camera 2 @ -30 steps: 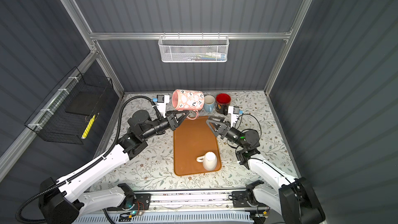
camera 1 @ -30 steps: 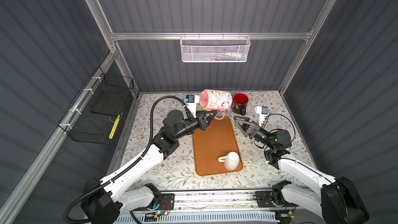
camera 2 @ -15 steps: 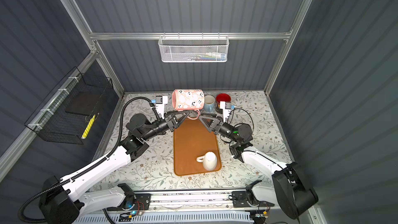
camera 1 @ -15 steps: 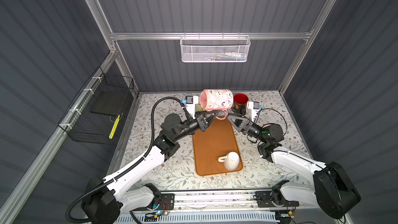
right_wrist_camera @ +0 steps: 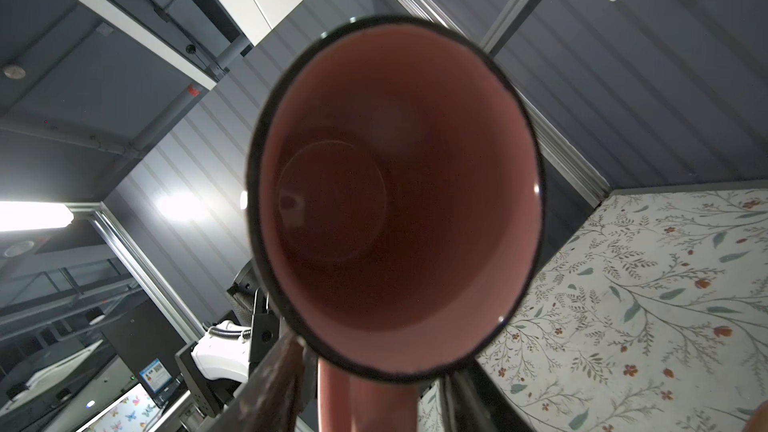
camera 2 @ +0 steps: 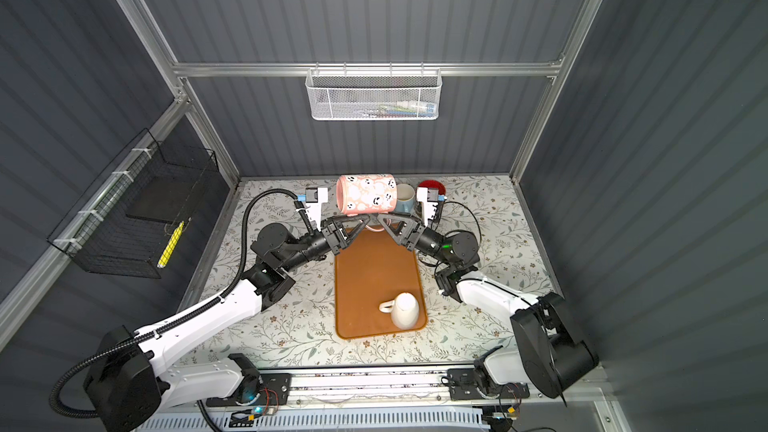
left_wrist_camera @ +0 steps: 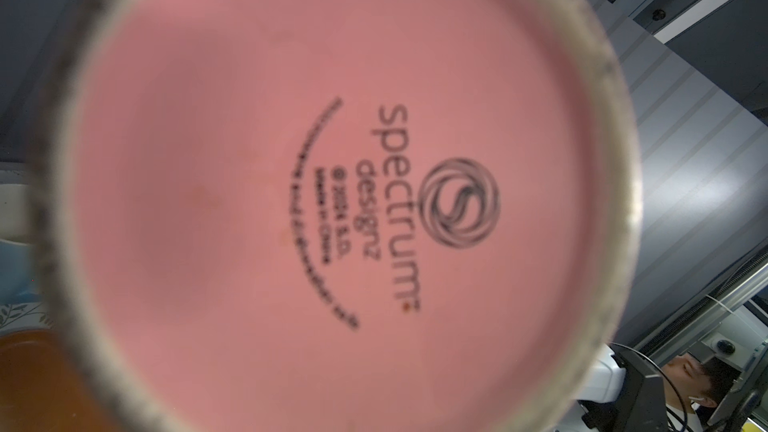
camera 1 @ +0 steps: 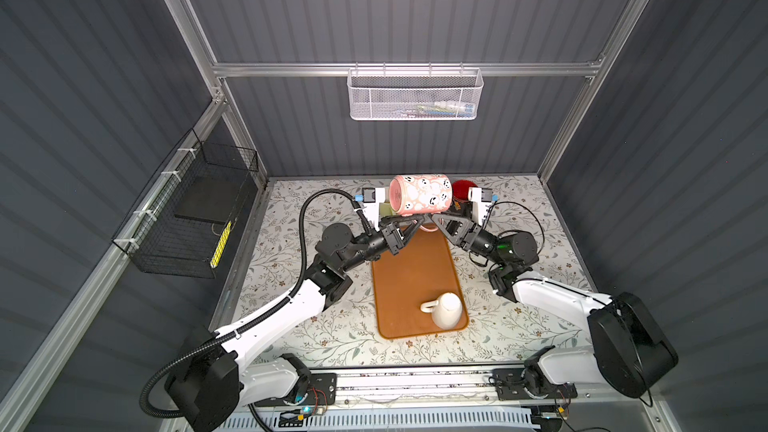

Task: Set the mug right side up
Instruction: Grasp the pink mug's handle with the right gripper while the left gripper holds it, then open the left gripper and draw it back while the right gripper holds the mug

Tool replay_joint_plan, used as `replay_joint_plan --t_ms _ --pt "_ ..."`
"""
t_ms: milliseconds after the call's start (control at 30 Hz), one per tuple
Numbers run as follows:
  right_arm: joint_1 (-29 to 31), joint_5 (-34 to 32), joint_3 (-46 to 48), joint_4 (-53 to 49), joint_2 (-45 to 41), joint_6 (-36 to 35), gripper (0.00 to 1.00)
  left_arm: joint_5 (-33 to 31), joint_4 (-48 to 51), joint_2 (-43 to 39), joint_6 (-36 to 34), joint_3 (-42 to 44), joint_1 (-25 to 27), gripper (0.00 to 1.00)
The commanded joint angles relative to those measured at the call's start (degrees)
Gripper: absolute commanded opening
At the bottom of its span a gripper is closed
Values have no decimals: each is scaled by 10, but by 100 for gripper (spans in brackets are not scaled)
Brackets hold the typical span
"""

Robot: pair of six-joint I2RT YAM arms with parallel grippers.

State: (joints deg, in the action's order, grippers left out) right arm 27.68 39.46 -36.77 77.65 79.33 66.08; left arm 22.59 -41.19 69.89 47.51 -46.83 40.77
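Clenching the sideways mug (camera 1: 419, 197), the left end effector (camera 1: 417, 221) should be releasing only once the right end effector (camera 1: 437, 222), grip unclear, is clamping.

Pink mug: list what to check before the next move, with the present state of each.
1. The pink mug is lifted off the table, lying sideways: ok.
2. The left tool is shut on the mug from beneath: ok.
3. The right tool grips the handle: cannot tell; its fingers flank it in the right wrist view.
4. Mouth toward the right arm, base toward the left: ok.
5. Bare landing room on the orange mat, away from the white mug: ok.
6. Clearance from the red mug behind: cannot tell.
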Motion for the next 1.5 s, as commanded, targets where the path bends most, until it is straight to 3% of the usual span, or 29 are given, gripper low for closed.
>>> replay_joint_plan --t_ms 0,567,867,1033,1467 --pt "5 4 -24 56 10 23 50 13 -105 -6 4 -6 -4 0" --pt "10 6 -49 70 41 40 23 21 -180 28 45 32 -15 0" --pt "10 7 -52 71 42 40 0 21 -192 34 56 44 -22 0" --pt "10 6 -49 71 40 39 0 21 -185 34 58 44 -25 0" --pt "8 7 -43 33 9 14 0 11 -123 4 28 53 -33 50"
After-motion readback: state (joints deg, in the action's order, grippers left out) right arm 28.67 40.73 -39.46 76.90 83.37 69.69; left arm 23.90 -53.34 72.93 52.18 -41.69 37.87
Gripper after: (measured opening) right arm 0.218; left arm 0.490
